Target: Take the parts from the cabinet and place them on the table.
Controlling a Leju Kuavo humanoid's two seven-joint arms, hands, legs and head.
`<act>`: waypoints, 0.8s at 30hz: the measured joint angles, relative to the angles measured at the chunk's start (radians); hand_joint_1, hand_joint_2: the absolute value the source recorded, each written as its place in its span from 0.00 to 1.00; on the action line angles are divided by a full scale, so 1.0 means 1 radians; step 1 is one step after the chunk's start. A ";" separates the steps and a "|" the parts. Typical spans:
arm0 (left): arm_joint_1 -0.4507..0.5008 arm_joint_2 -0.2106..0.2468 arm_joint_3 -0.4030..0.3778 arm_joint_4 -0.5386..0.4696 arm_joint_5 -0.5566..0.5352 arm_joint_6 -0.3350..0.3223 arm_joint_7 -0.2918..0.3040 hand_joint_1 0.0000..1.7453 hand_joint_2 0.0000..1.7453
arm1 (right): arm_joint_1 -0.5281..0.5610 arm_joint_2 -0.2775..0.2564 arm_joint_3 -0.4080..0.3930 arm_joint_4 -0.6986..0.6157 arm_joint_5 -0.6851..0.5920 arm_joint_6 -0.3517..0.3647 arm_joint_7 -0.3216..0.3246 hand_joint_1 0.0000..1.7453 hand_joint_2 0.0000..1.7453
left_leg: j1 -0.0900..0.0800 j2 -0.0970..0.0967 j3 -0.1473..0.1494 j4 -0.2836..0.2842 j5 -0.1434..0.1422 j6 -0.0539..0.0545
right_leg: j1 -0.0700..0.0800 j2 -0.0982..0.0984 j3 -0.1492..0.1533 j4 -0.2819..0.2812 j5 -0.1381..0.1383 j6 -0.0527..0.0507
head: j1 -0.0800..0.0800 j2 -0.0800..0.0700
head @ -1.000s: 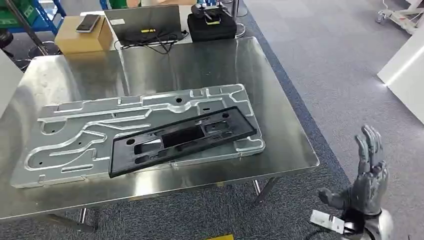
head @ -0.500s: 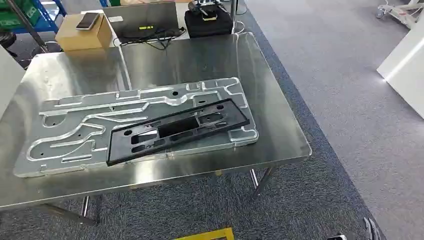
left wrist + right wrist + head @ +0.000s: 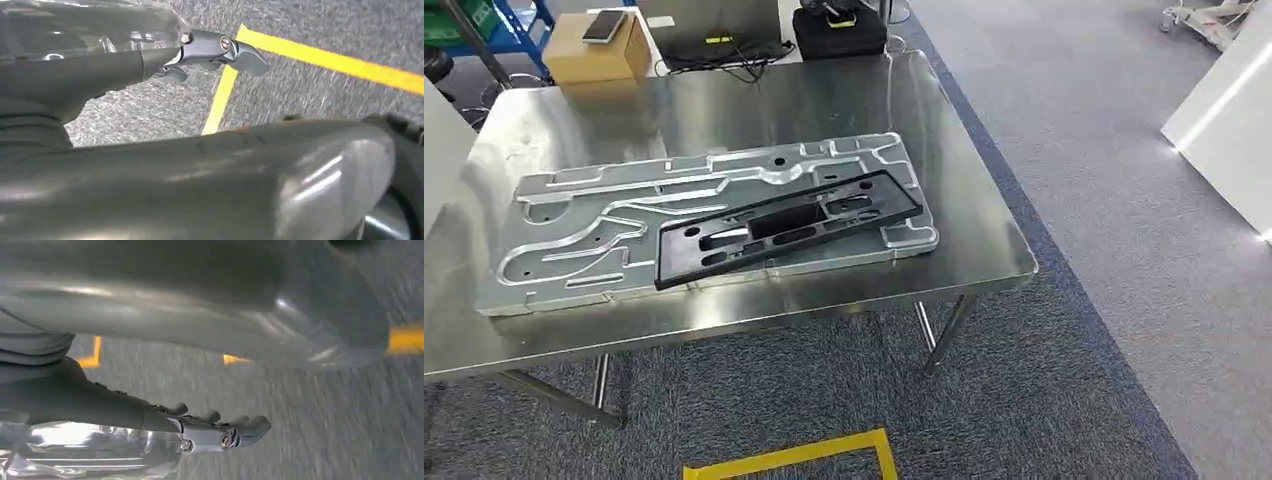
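**Parts on table, both hands hanging over floor**

Black plastic frame [image 3: 789, 228] lies diagonally atop the machined aluminium plate [image 3: 624, 225] on the steel table [image 3: 984, 250] (toward 12 o'clock). Left hand [image 3: 210, 50] and right hand [image 3: 220, 432] hold nothing, fingers loosely extended, well apart from both parts.

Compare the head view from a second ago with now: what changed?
The right hand, raised beside the table earlier, has dropped out of the head view and hangs over the carpet. The whole picture shifted, so the camera moved. The black plastic frame still lies on the machined aluminium plate on the steel table.
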 joint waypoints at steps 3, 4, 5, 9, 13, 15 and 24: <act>-0.004 -0.001 -0.018 0.000 0.000 -0.002 0.013 0.00 0.00 | -0.011 0.008 -0.001 0.043 0.020 0.028 0.032 0.00 0.00 | 0.003 0.002 0.000 -0.010 0.024 -0.018 | 0.006 0.000 -0.015 0.007 0.015 -0.022 | 0.000 0.000; -0.003 -0.001 -0.027 0.000 0.000 -0.003 0.015 0.00 0.00 | -0.014 0.009 -0.001 0.055 0.023 0.032 0.040 0.00 0.00 | 0.001 0.000 -0.005 -0.008 0.027 -0.026 | -0.005 -0.002 -0.022 -0.004 0.033 -0.033 | 0.000 0.000; -0.003 -0.001 -0.030 0.000 0.000 -0.004 0.017 0.00 0.00 | -0.021 0.014 -0.002 0.063 0.023 0.035 0.045 0.00 0.00 | 0.006 -0.003 -0.014 0.009 -0.006 -0.029 | -0.003 -0.009 -0.032 -0.005 0.044 -0.042 | -0.001 0.000; -0.006 -0.003 -0.054 0.000 0.000 -0.018 0.022 0.00 0.00 | -0.028 0.015 -0.006 0.083 0.019 0.046 0.081 0.00 0.00 | 0.010 -0.003 -0.078 0.271 -0.210 -0.042 | 0.001 -0.010 -0.091 -0.002 0.087 -0.052 | -0.001 0.000; -0.008 -0.006 -0.077 0.000 0.000 -0.024 0.040 0.00 0.00 | -0.028 0.018 -0.013 0.095 0.019 0.045 0.112 0.00 0.00 | 0.011 -0.003 0.060 0.163 -0.092 -0.035 | 0.005 -0.010 -0.157 0.011 0.130 -0.044 | -0.001 0.000; -0.014 -0.007 -0.081 0.000 -0.001 -0.024 0.048 0.00 0.00 | -0.032 0.021 -0.014 0.100 0.022 0.045 0.122 0.00 0.00 | 0.004 -0.004 0.200 -0.029 -0.130 -0.021 | 0.011 -0.008 -0.169 0.018 0.145 -0.036 | -0.001 0.000; -0.015 -0.020 -0.109 0.000 0.000 -0.024 0.064 0.00 0.00 | -0.032 0.021 -0.019 0.108 0.037 0.048 0.123 0.00 0.00 | 0.003 0.006 0.112 -0.059 -0.051 0.030 | -0.002 -0.003 -0.243 0.281 -0.066 0.013 | -0.001 0.000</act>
